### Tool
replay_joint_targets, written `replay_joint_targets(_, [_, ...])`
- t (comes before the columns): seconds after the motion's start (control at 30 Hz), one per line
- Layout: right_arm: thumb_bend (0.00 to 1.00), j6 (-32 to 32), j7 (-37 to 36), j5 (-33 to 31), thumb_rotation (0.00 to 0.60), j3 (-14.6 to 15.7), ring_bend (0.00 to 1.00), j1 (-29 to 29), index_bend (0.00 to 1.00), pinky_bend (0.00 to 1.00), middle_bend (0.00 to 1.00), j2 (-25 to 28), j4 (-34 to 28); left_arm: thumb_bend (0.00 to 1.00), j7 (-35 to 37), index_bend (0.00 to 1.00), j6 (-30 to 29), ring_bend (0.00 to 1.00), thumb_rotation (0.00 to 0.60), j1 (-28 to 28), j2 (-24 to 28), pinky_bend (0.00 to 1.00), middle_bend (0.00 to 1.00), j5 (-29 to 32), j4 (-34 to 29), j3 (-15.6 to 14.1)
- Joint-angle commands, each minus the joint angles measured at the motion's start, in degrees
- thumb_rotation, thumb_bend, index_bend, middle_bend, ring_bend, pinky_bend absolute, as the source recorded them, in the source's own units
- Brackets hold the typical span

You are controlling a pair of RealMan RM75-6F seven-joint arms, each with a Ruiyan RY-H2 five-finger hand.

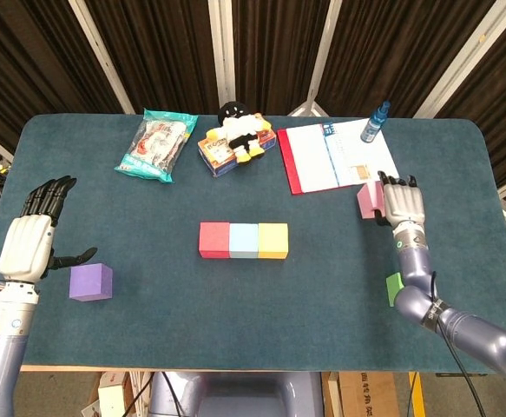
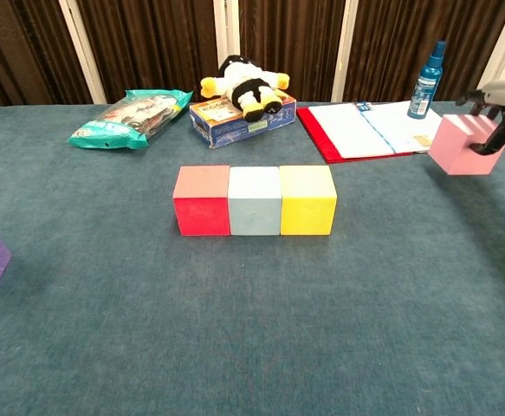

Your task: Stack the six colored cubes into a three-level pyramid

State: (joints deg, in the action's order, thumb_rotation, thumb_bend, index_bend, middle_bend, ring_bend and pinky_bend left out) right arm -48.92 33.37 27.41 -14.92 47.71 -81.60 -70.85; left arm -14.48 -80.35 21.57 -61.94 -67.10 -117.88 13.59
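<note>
The red cube (image 1: 214,240), pale blue cube (image 1: 244,241) and yellow cube (image 1: 273,241) sit touching in a row mid-tabletop (image 1: 322,295), a base ready for a second level. At the right, the right hand (image 1: 401,205) has its fingers (image 2: 488,140) clamped on the pink cube (image 2: 456,146), which looks lifted clear of the cloth, probably for carrying to the row. The purple cube (image 1: 91,282) waits near left, just beside the left hand (image 1: 29,241), whose fingers are spread and hold nothing. A green cube (image 1: 394,288) lies near right.
</note>
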Motion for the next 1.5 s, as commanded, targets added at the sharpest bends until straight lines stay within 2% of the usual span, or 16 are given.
replay_joint_targets(0.03, [0.53, -4.2, -1.5, 2.9, 0.6, -0.9, 0.18, -1.5, 0.0, 0.0, 0.39, 4.4, -7.4, 0.05, 0.3, 0.0, 0.0, 0.0, 0.6, -0.1, 0.2, 0.0, 0.04, -0.2, -0.3, 0.0])
replay_joint_targets(0.37, [0.53, -14.9, -0.1, 6.8, 0.6, -1.5, 0.18, -4.4, 0.0, 0.0, 0.39, 13.4, -30.0, 0.05, 2.1, 0.0, 0.0, 0.0, 0.6, -0.7, 1.4, 0.0, 0.04, -1.2, -1.7, 0.1])
replay_joint_targets(0.47, [0.53, -18.8, 4.2, 6.6, 0.6, -0.9, 0.18, -4.1, 0.0, 0.0, 0.39, 15.5, -37.2, 0.05, 2.6, 0.0, 0.2, 0.0, 0.6, -0.8, 1.6, 0.0, 0.04, -1.6, -2.0, -0.1])
replay_joint_targets(0.6, [0.53, -24.5, 10.1, 4.2, 0.6, -0.9, 0.18, -2.6, 0.0, 0.0, 0.4, 15.4, -44.8, 0.05, 2.6, 0.0, 0.6, 0.0, 0.6, -0.8, 1.6, 0.0, 0.04, -2.1, -2.2, -0.6])
replay_joint_targets(0.77, [0.53, -32.9, 17.9, 1.0, 0.6, -1.2, 0.19, 0.6, 0.0, 0.0, 0.41, 11.3, -51.9, 0.05, 3.0, 0.0, 0.8, 0.0, 0.6, -0.9, 1.9, 0.0, 0.05, -2.4, -2.7, -0.8])
replay_joint_targets(0.93, [0.53, -39.7, 23.0, -1.0, 0.6, -1.3, 0.19, 3.3, 0.0, 0.0, 0.42, 5.5, -56.2, 0.05, 4.4, 0.0, 0.7, 0.0, 0.6, -1.2, 2.6, 0.0, 0.05, -2.4, -2.9, -0.4])
replay_joint_targets(1.07, [0.53, -43.8, 25.9, -2.5, 0.6, -1.6, 0.19, 5.4, 0.0, 0.0, 0.42, 0.2, -57.4, 0.05, 5.6, 0.0, 1.0, 0.0, 0.6, -1.4, 3.2, 0.0, 0.05, -2.2, -3.1, -0.2])
replay_joint_targets(1.3, [0.53, -48.5, 28.2, -5.2, 0.6, -4.1, 0.2, 8.4, 0.0, 0.0, 0.42, -7.6, -54.5, 0.05, 7.2, 0.0, 1.2, 0.0, 0.6, -1.6, 4.2, 0.0, 0.05, -2.1, -3.3, 0.2])
replay_joint_targets(1.5, [0.53, -51.7, 30.5, -7.6, 0.6, -6.9, 0.2, 10.5, 0.0, 0.0, 0.43, -11.7, -50.6, 0.05, 7.9, 0.0, 1.6, 0.0, 0.6, -1.7, 4.5, 0.0, 0.05, -2.0, -3.2, 0.2])
